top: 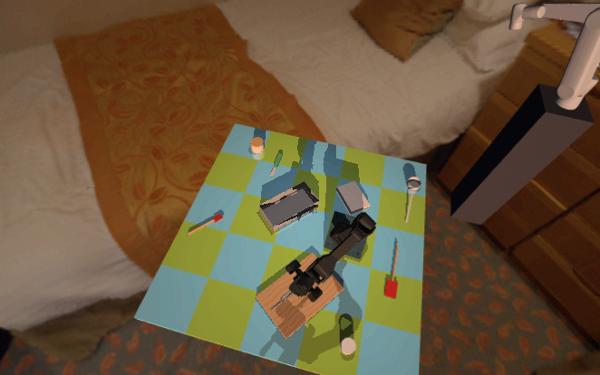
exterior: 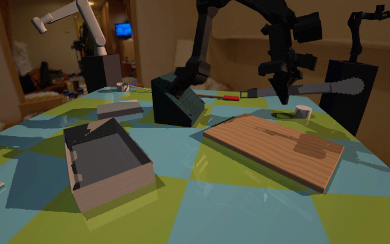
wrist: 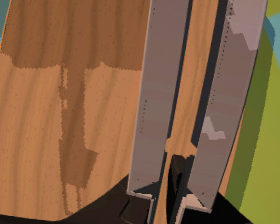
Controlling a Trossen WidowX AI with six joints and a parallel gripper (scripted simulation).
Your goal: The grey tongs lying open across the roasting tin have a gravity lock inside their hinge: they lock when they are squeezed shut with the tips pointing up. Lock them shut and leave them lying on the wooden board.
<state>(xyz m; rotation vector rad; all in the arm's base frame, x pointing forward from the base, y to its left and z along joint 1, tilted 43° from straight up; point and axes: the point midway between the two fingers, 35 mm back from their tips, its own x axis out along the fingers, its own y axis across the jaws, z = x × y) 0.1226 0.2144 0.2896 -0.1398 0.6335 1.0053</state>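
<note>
The grey tongs (top: pixel 282 301) (exterior: pixel 311 88) (wrist: pixel 161 100) hang nearly level above the wooden board (top: pixel 309 307) (exterior: pixel 269 145) (wrist: pixel 31 115), clear of it. Their hinge end is at the left and their scalloped tips at the right, slightly higher, in the exterior view. In the wrist view the two arms run side by side with a narrow gap. My gripper (top: pixel 298 288) (exterior: pixel 284 98) (wrist: pixel 165 163) points down and is shut on the tongs nearer the hinge end. The lock inside the hinge is hidden. The roasting tin (top: pixel 266 219) (exterior: pixel 117 191) stands apart from the board, without the tongs.
A dark green wedge block (top: pixel 362 252) (exterior: pixel 172 106) stands at my arm's base. A pale flat box (top: pixel 353 197) (exterior: pixel 119 109) is behind the tin. A white cylinder (top: pixel 348 346) (exterior: pixel 303 112) and a red-headed spatula (top: pixel 391 289) (exterior: pixel 230 98) are beyond the board.
</note>
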